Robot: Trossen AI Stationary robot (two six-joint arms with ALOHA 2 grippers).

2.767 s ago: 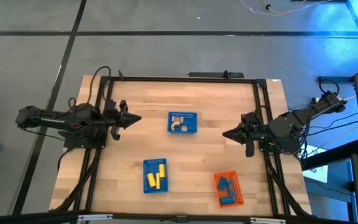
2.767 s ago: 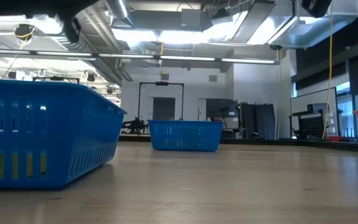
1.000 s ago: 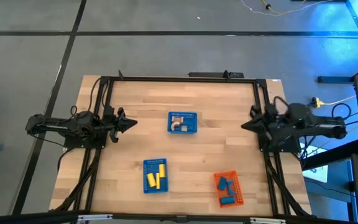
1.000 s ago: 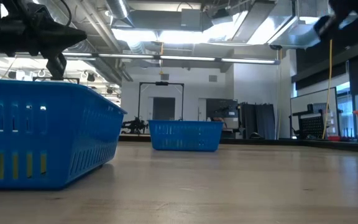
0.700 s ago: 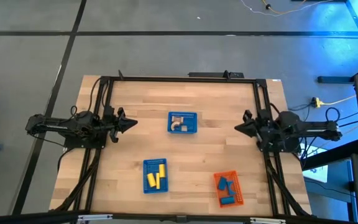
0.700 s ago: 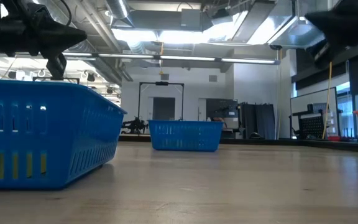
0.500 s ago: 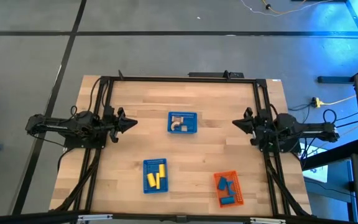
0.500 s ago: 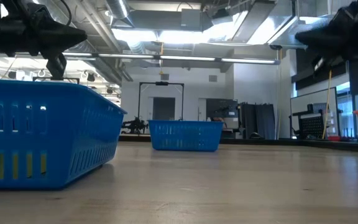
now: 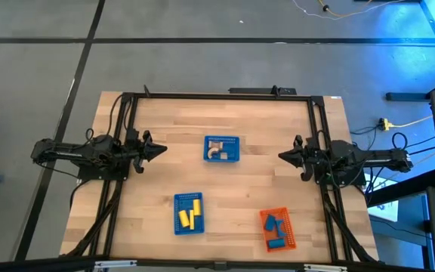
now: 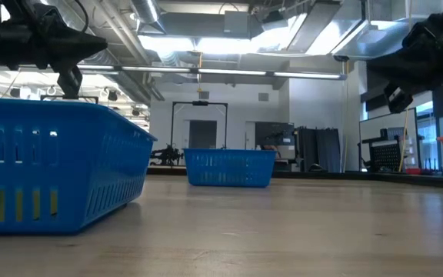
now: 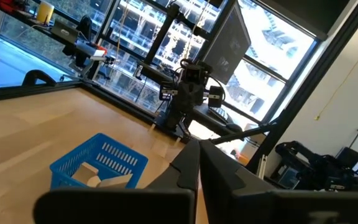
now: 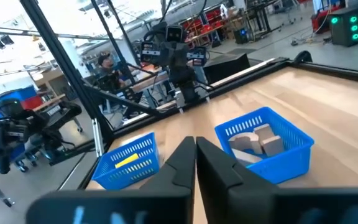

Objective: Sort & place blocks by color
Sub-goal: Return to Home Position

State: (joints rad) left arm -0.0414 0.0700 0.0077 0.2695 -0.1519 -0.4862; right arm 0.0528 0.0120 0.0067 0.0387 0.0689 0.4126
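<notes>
The blocks all lie inside mesh baskets. Tan blocks (image 9: 217,153) sit in the far blue basket (image 9: 233,140), yellow blocks (image 9: 188,214) in the near blue basket (image 9: 177,227), and blue blocks (image 9: 276,229) in the orange basket (image 9: 290,238). My left gripper (image 9: 161,149) hovers shut near the table's left side, pointing at the far basket (image 11: 114,155). My right gripper (image 9: 281,156) hovers shut near the right side, facing the tan blocks (image 12: 258,140) and the yellow blocks (image 12: 129,160). Neither gripper holds anything.
A black frame (image 9: 217,95) runs along the table's far, left and right edges. Bare wooden tabletop (image 9: 248,189) lies between the three baskets. Beyond the table are other robot stations and a person (image 12: 104,65).
My right gripper has come lower in the low view. The baskets and blocks have stayed where they were.
</notes>
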